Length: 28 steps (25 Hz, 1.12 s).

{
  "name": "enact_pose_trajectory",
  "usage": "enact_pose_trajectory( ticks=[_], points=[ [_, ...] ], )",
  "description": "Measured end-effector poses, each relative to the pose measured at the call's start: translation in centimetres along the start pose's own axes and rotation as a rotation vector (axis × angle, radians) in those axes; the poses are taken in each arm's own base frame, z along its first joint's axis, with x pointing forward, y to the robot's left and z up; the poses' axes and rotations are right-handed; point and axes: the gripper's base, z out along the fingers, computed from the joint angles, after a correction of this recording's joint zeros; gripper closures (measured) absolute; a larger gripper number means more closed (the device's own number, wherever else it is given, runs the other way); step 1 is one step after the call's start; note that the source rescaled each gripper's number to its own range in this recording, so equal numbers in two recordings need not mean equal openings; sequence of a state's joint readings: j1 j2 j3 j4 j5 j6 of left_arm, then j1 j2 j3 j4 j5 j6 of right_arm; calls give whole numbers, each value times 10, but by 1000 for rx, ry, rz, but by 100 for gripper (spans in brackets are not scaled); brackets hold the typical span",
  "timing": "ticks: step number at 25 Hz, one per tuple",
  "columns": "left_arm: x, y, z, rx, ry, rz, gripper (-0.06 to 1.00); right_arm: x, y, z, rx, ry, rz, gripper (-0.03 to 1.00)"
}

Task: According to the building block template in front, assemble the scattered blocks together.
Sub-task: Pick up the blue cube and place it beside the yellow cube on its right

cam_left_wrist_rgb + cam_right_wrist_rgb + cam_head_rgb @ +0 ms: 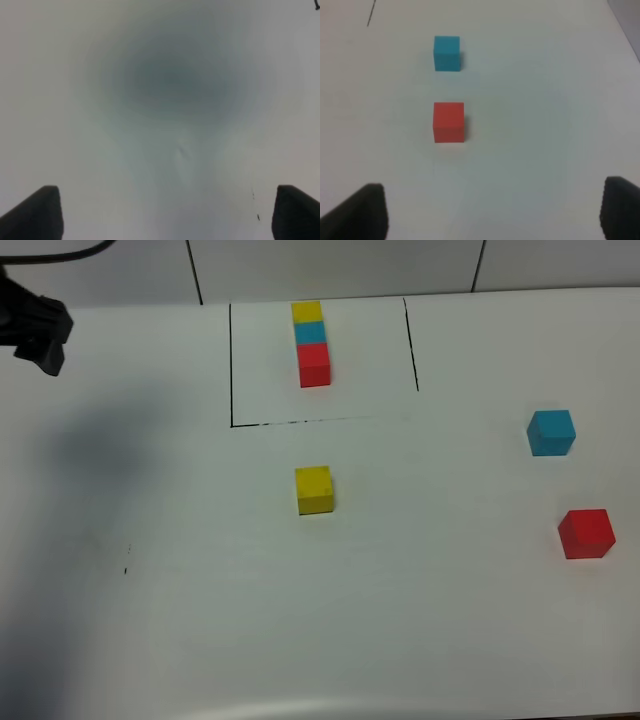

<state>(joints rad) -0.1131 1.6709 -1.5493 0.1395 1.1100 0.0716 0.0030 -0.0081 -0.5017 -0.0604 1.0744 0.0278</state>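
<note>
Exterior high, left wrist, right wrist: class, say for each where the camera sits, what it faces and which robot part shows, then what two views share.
Exterior high: mounted high, looking down on the table, building block template, yellow cube, cyan-blue cube, red cube; left arm at edge.
Left wrist: on left arm, facing bare shadowed table; left gripper open.
Right wrist: on right arm, facing red cube and cyan-blue cube; right gripper open.
Shared: exterior high and right wrist show those two cubes.

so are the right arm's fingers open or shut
Open: the right fingers stand far apart, only bare table between them.
</note>
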Motion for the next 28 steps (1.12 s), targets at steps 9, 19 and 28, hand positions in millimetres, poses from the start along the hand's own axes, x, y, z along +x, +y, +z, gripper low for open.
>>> enact_pose_trajectory(
  ticks=[9,19,28],
  points=[
    [85,-4,-59,7,-162,-57,17,0,0,0,0,0,0,24],
    [180,-13,-113,33,-445,-97,17,0,0,0,0,0,0,24],
    [239,-27,-115,107,-554,-117,17,0,0,0,0,0,1,24]
  ],
)
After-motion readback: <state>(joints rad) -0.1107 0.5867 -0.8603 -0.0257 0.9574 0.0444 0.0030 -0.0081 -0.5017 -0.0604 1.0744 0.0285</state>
